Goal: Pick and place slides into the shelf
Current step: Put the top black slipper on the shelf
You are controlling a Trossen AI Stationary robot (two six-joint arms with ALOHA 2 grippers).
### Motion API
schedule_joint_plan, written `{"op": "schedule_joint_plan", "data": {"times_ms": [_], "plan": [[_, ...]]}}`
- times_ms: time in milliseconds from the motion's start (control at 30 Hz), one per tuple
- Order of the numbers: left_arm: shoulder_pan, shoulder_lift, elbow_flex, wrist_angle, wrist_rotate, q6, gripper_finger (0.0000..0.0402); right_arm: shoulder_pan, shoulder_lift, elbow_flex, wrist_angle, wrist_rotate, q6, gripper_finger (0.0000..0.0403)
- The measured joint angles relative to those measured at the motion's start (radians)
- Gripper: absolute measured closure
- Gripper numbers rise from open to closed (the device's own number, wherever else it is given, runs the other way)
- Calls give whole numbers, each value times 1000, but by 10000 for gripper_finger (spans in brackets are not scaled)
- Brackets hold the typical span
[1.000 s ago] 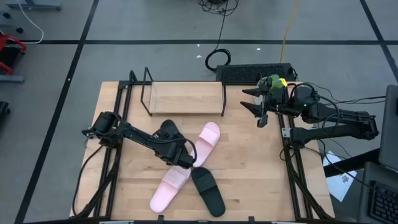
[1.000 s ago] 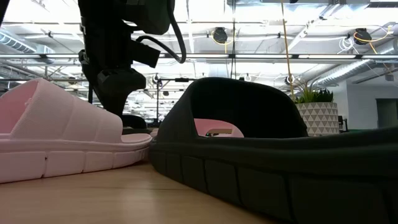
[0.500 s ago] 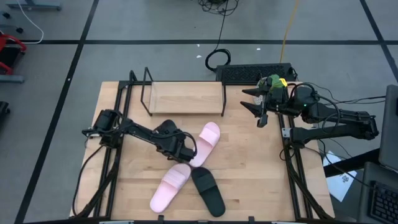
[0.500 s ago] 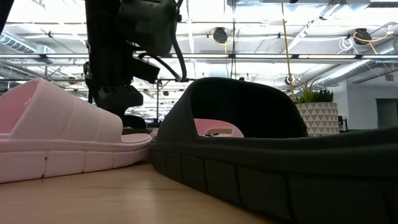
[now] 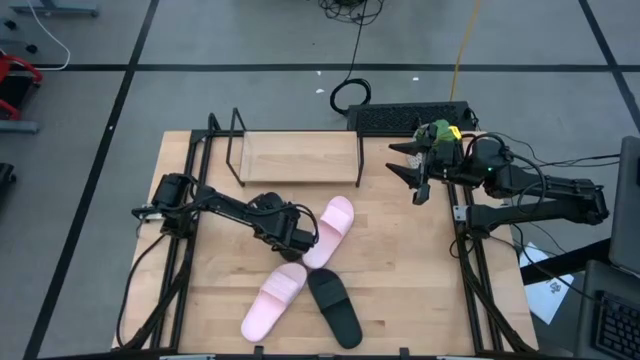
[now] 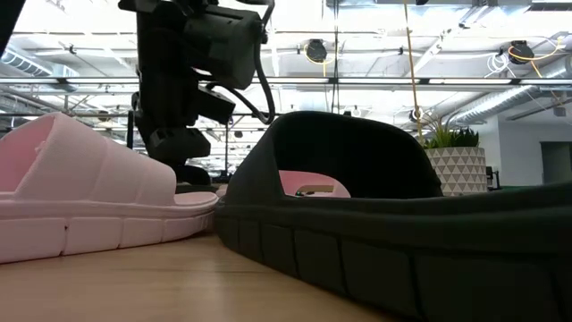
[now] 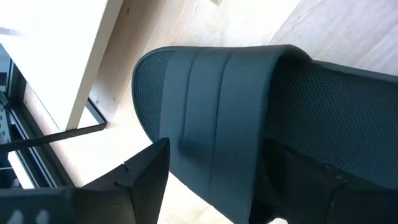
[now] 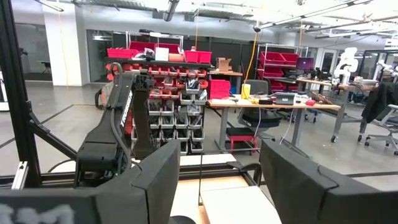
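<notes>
The left hand (image 5: 292, 235) hangs low over the middle of the counter (image 5: 400, 280), its fingers (image 7: 146, 180) spread to either side of the strap of a black slide (image 7: 236, 124); from the wrist view they straddle that strap without visibly pressing it, so I judge the grip not yet made. This black slide is mostly hidden under the arm from above, just beside the upper pink slide (image 5: 332, 228); a second pink slide (image 5: 272, 298) and another black slide (image 5: 335, 308) lie nearer the front edge, touching or nearly so; the shelf (image 5: 300, 155) stands at the back, its board bare. The right hand (image 5: 412, 170), fingers spread and holding nothing, waits near the keyboard (image 5: 400, 118).

The risks, as I judge them: a pinch on the strap's edge alone could let the sandal swing or slip on the lift; the neighbouring pink slide is close enough to be dragged or nudged; the dangling sole could catch the shelf's wire frame on the way in and knock the sandal loose.
</notes>
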Motion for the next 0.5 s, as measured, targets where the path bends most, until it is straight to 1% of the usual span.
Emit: {"op": "schedule_joint_plan", "data": {"times_ms": [133,367,500], "plan": [[0,0,0,8,-3,0,144,0,0,0,0,0,0,190],[-7,0,0,97,-7,5,144,0,0,0,-7,0,5,190],[-9,0,0,94,-26,6,144,0,0,0,-10,0,10,190]]}}
